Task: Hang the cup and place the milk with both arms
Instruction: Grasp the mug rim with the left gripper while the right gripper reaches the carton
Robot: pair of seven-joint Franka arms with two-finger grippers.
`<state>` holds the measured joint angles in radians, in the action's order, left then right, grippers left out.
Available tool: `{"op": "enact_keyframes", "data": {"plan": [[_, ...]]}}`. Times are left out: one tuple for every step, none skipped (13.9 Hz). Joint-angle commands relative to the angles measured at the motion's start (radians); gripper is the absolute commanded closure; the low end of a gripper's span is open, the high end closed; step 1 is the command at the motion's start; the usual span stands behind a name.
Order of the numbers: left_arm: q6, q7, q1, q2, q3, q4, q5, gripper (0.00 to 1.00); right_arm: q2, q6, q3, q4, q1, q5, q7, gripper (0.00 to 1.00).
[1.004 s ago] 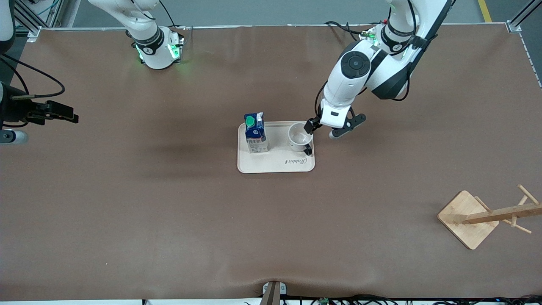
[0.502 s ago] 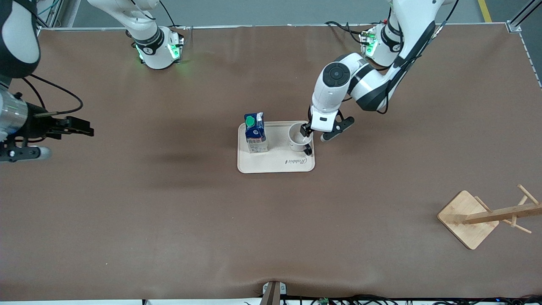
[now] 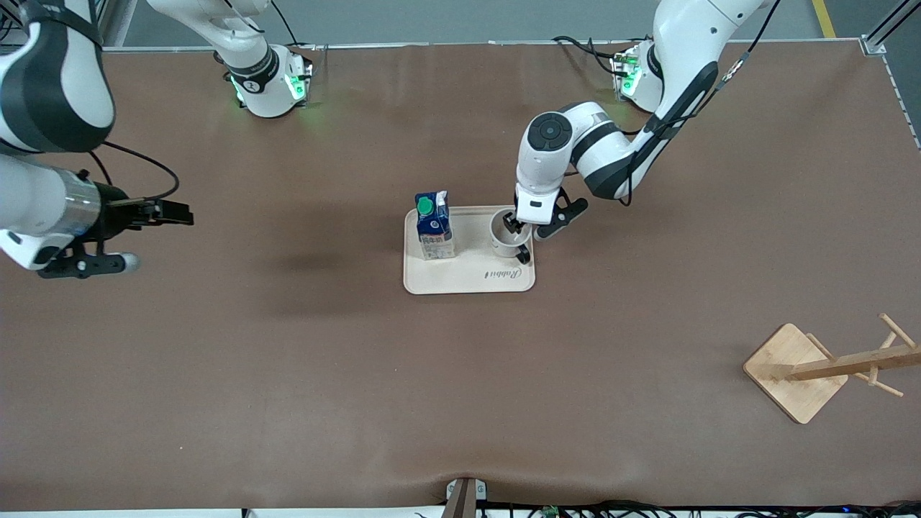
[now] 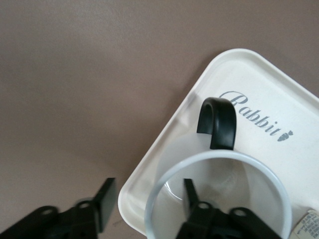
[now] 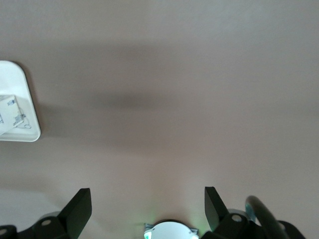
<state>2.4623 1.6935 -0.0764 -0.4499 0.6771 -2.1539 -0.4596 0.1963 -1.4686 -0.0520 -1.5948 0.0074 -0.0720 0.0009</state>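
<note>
The white cup (image 3: 506,237) stands upright on the cream tray (image 3: 468,277), its black handle (image 3: 524,254) toward the front camera. The milk (image 3: 434,226) stands on the same tray, toward the right arm's end. My left gripper (image 3: 516,224) is open and straddles the cup's rim. In the left wrist view (image 4: 148,199) one finger (image 4: 191,191) is inside the cup (image 4: 219,164) and the other (image 4: 106,201) is outside, over the tray's edge (image 4: 259,84). My right gripper (image 3: 176,214) is open and empty over bare table at the right arm's end (image 5: 147,204).
A wooden cup rack (image 3: 820,367) stands near the front corner at the left arm's end. The right wrist view shows a tray corner (image 5: 20,94) with a bit of the carton (image 5: 7,114) and the right arm's base (image 5: 169,230).
My left gripper has come over to the cup and put one finger inside its rim. My right gripper has moved toward the tray. Cup and milk have not moved.
</note>
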Motion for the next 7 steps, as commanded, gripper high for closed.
{"op": "enact_keyframes", "data": {"plan": [[0.004,0.029,-0.002,-0.02,0.004,0.031,-0.037,0.84,-0.011,-0.007,0.001,-0.014,0.045,-0.035,0.079,0.0],[0.004,0.028,-0.002,-0.02,0.004,0.034,-0.045,0.99,-0.011,-0.009,0.003,-0.013,0.068,-0.04,0.096,0.0],[0.004,0.023,-0.002,-0.02,0.004,0.04,-0.05,1.0,-0.011,-0.01,0.001,-0.013,0.081,-0.042,0.135,0.0],[0.004,0.017,-0.002,-0.018,0.004,0.046,-0.062,1.0,-0.011,-0.01,0.001,-0.008,0.101,-0.049,0.183,0.0],[0.004,0.015,0.001,-0.015,0.004,0.051,-0.082,1.0,-0.012,-0.013,0.001,-0.005,0.13,-0.066,0.241,0.0],[0.003,0.012,0.001,-0.013,0.004,0.066,-0.091,1.0,-0.011,-0.018,0.001,0.002,0.152,-0.077,0.292,0.0],[0.001,0.011,0.001,-0.006,0.004,0.072,-0.093,1.0,-0.009,-0.041,0.001,0.009,0.181,-0.089,0.319,0.0]]}}
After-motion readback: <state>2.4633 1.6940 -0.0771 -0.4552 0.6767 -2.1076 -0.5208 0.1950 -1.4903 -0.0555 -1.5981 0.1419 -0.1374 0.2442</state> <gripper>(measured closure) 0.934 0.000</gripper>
